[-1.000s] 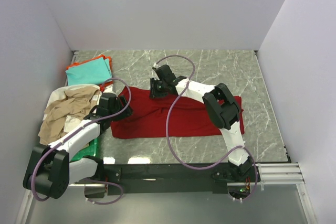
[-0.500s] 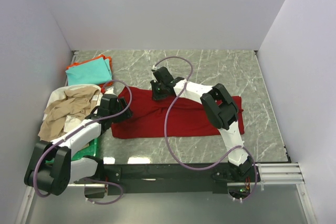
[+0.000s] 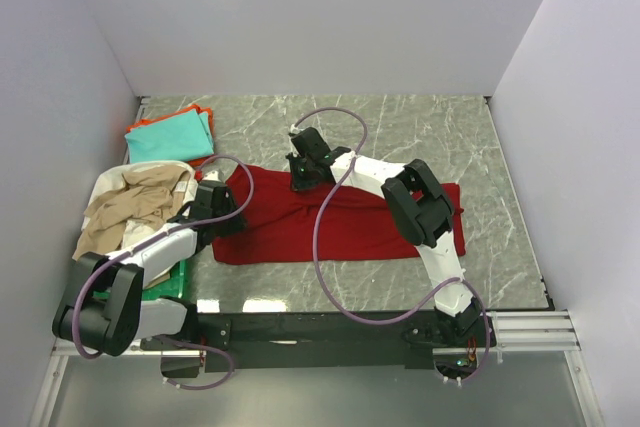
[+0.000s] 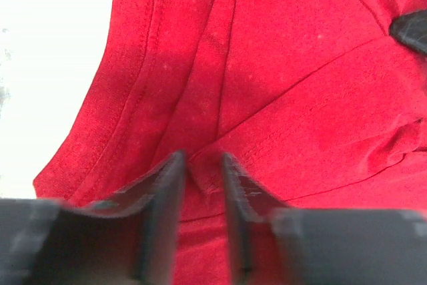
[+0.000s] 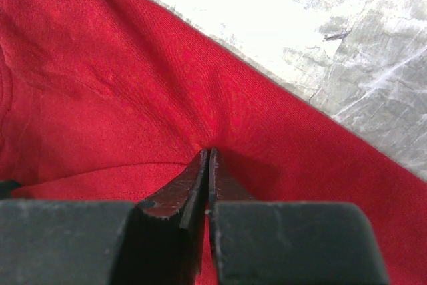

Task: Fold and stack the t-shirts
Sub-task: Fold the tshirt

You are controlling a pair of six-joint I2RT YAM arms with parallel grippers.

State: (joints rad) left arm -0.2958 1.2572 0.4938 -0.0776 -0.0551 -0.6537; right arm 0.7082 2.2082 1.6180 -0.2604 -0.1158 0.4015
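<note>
The large dark red t-shirt (image 3: 340,227) lies spread across the middle of the table. My left gripper (image 3: 222,211) is at its left edge. In the left wrist view the left gripper (image 4: 200,162) is low on the dark red t-shirt (image 4: 280,65), its jaws a little apart with a raised fold of the cloth between them. My right gripper (image 3: 300,177) is at the shirt's far edge. In the right wrist view the right gripper (image 5: 209,153) is shut, pinching the dark red t-shirt (image 5: 100,91), which puckers at the tips.
A folded teal t-shirt (image 3: 170,137) lies on an orange one (image 3: 203,110) at the back left. Crumpled beige t-shirts (image 3: 135,209) and a white one (image 3: 142,239) are heaped on the green tray (image 3: 168,289) at the left. White walls stand on three sides.
The right jaws have closed onto the red cloth at its far edge. The left jaws have narrowed around a fold, and the left arm has shifted slightly forward along the shirt's left edge.
</note>
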